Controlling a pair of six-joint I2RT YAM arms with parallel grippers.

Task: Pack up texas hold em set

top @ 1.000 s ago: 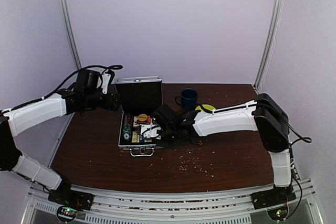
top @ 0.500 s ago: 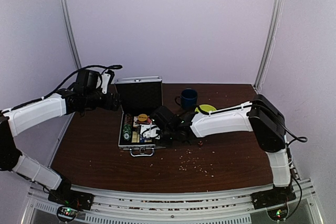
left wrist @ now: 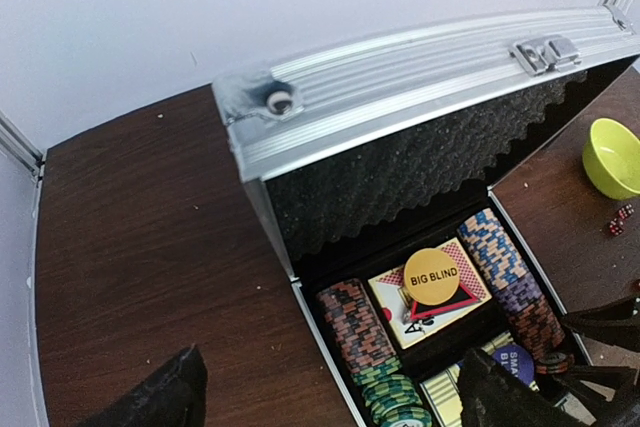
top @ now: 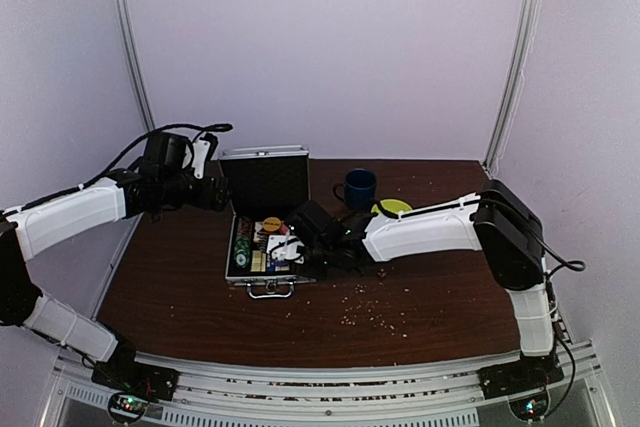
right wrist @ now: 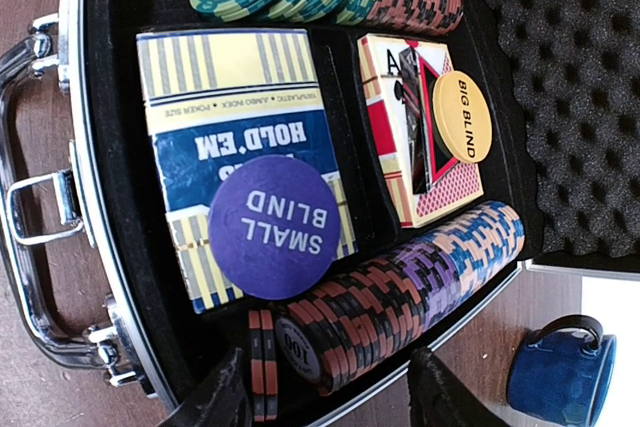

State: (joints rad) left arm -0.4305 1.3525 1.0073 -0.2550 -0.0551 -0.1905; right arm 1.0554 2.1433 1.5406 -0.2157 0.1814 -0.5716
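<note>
The silver briefcase (top: 262,269) lies open on the brown table, its lid (top: 265,179) upright with black foam (left wrist: 400,177) inside. It holds rows of poker chips (right wrist: 400,287), a blue card box (right wrist: 230,127) under a purple SMALL BLIND disc (right wrist: 274,226), and a red card box (right wrist: 440,187) carrying a red triangle (right wrist: 425,112) and a yellow BIG BLIND disc (left wrist: 432,276). Two chips (right wrist: 262,362) stand apart from their row. My right gripper (right wrist: 335,397) hovers open over the case's right chip row. My left gripper (left wrist: 330,407) is open, left of the lid. Tiny red dice (left wrist: 620,219) lie on the table beside the case.
A dark blue mug (top: 356,188) and a yellow-green bowl (top: 392,207) stand right of the lid. Small crumbs (top: 370,317) are scattered on the table in front of the case. The case handle (right wrist: 35,237) points to the near edge.
My right arm has shifted slightly left, its gripper a little further over the case. The left arm has not moved.
</note>
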